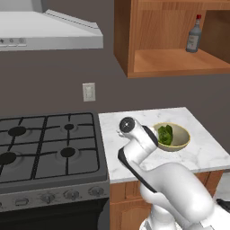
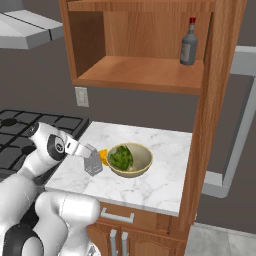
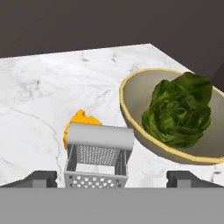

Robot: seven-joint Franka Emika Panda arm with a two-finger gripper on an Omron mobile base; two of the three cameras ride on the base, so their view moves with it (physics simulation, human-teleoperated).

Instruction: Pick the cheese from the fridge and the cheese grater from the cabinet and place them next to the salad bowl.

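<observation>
Cheese grater [image 3: 97,159]: a small grey metal box grater standing upright on the white marble counter [image 2: 150,187], between the two finger tips and apart from both.
Gripper [image 3: 112,178]: jaws wide apart, holding nothing; one dark tip sits on each side of the grater.
Cheese [image 3: 78,123]: a yellow-orange wedge lying on the counter just behind the grater, partly hidden by it.
Salad bowl [image 3: 131,113]: a round pale-beige bowl with green leaves, just beside the grater and the cheese, near the middle of the counter.
Counter: the grater stands toward the edge that meets the stove [image 1: 49,148].
Cabinet [image 2: 140,70]: brown wood, open, on the wall above the counter.
Bottle [image 2: 188,42]: grey glass with a red cap, upright on the cabinet shelf.
</observation>
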